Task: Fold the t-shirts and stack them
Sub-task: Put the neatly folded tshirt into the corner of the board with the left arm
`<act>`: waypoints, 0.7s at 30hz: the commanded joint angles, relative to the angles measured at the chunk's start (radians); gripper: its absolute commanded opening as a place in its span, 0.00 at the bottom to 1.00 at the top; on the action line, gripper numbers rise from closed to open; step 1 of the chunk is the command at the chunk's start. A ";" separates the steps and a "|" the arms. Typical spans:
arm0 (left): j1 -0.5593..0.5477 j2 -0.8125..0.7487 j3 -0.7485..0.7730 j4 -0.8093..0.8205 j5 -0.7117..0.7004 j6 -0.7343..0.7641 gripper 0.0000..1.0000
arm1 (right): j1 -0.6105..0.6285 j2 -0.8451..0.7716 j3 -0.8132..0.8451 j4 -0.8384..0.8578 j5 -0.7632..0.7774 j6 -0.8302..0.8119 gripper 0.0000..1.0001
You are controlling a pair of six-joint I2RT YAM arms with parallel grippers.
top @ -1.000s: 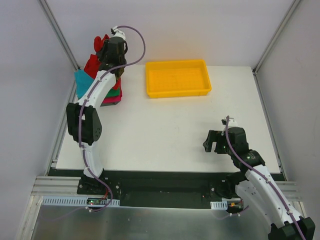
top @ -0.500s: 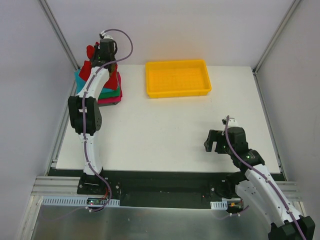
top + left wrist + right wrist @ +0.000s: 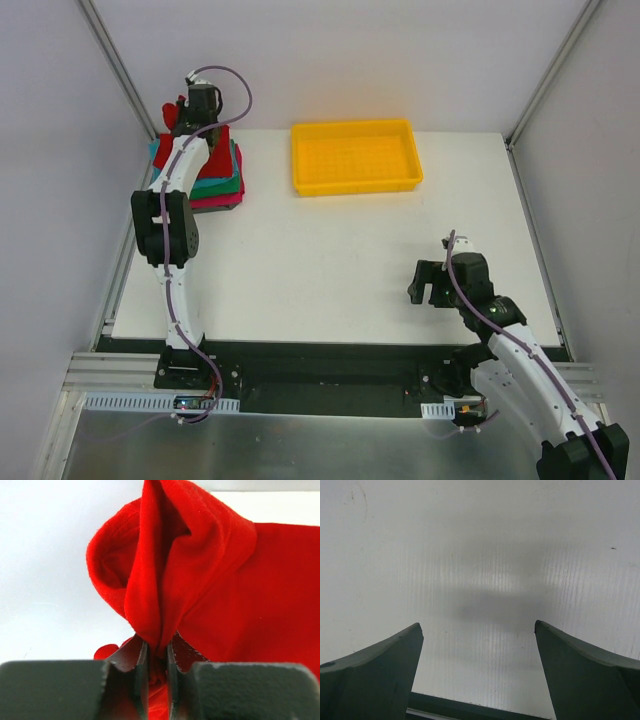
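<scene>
Left of tray [image 3: 352, 127], left gripper [image 3: 156, 652] pinching red t-shirt [image 3: 200, 580], seemingly above stack [image 3: 222, 185]

five soft cloth t-shirts [image 3: 225, 185]: one bright red shirt [image 3: 225, 580], one teal shirt [image 3: 157, 150], one green shirt [image 3: 236, 172], one pink-red shirt [image 3: 222, 201], one grey shirt. one yellow plastic tray [image 3: 355, 185].

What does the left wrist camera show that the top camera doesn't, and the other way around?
Only the left wrist view: the left hand pinched shut on a bunched fold of the red t-shirt. Only the top view: the folded stack, the yellow tray and the open right hand over the table. Both: the red t-shirt and the left hand.
</scene>
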 commanded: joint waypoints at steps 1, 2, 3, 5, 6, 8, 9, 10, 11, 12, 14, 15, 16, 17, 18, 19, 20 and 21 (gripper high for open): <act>0.014 -0.032 -0.025 -0.021 0.005 -0.025 0.12 | -0.004 0.014 0.027 -0.003 0.000 0.004 0.96; 0.017 -0.035 -0.026 -0.024 0.007 -0.022 0.20 | -0.006 0.016 0.026 -0.004 -0.002 0.004 0.96; 0.020 -0.037 -0.030 -0.026 0.007 -0.022 0.31 | -0.004 0.014 0.026 -0.005 -0.002 0.002 0.96; 0.023 -0.046 -0.034 -0.027 0.008 -0.024 0.42 | -0.006 0.016 0.026 -0.005 -0.002 0.004 0.96; 0.023 -0.050 -0.033 -0.027 0.004 -0.025 0.53 | -0.006 0.014 0.026 -0.005 -0.002 0.002 0.96; 0.023 -0.061 -0.030 -0.026 -0.008 -0.025 0.66 | -0.004 0.013 0.026 -0.006 0.000 0.004 0.96; 0.023 -0.072 -0.028 -0.026 -0.012 -0.027 0.77 | -0.006 0.010 0.024 -0.005 0.000 0.002 0.96; 0.023 -0.081 -0.027 -0.027 -0.016 -0.027 0.89 | -0.004 0.010 0.024 -0.005 0.000 0.002 0.96; 0.023 -0.090 -0.030 -0.026 -0.027 -0.035 0.99 | -0.006 0.010 0.024 -0.005 0.000 0.002 0.96; 0.023 -0.102 -0.027 -0.026 -0.038 -0.044 0.99 | -0.004 0.011 0.024 -0.006 0.001 0.002 0.96; 0.023 -0.121 -0.017 -0.027 -0.073 -0.065 0.99 | -0.006 0.010 0.024 -0.006 0.001 0.005 0.96; 0.023 -0.130 -0.014 -0.027 -0.081 -0.078 0.99 | -0.006 0.008 0.024 -0.005 0.003 0.005 0.96; 0.023 -0.144 -0.017 -0.029 -0.073 -0.093 0.99 | -0.004 0.007 0.024 -0.008 0.003 0.005 0.96; 0.023 -0.156 -0.022 -0.035 -0.056 -0.111 0.99 | -0.004 0.005 0.024 -0.006 0.004 0.005 0.96; 0.023 -0.167 -0.025 -0.047 -0.030 -0.137 0.99 | -0.004 0.002 0.023 -0.008 0.008 0.005 0.96; 0.023 -0.175 -0.026 -0.067 -0.004 -0.157 0.99 | -0.004 0.002 0.023 -0.008 0.005 0.007 0.96; 0.023 -0.176 -0.026 -0.082 0.025 -0.186 0.99 | -0.006 0.002 0.023 -0.008 0.005 0.007 0.96; 0.023 -0.173 -0.020 -0.104 0.048 -0.214 0.99 | -0.006 0.001 0.023 -0.008 0.005 0.007 0.96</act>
